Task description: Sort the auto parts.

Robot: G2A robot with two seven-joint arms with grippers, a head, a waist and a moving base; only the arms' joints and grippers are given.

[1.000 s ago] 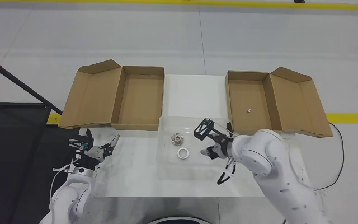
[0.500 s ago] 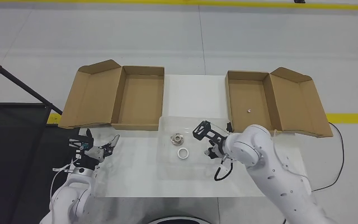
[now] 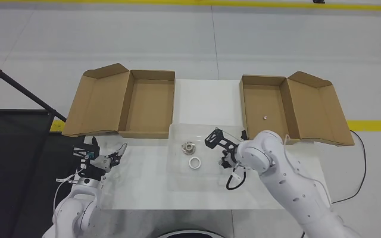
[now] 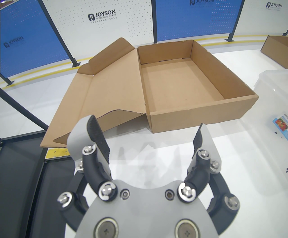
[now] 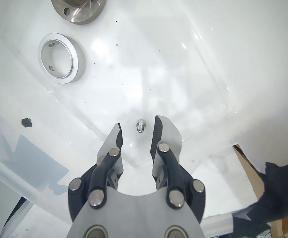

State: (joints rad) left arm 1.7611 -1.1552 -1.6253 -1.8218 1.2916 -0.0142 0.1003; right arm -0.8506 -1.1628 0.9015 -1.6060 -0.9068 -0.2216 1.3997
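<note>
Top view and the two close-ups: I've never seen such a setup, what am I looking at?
This is a two-armed robot at a white table. The top view looks down from above its arms; each close-up comes from a camera on one wrist. Two open cardboard boxes lie on it: the left box empty, the right box holding one small part. Nearer the robot, a clear tray holds a flanged metal part, an aluminium ring and a small bolt. The right gripper is open over the bolt; the left gripper is open, holding nothing.
</note>
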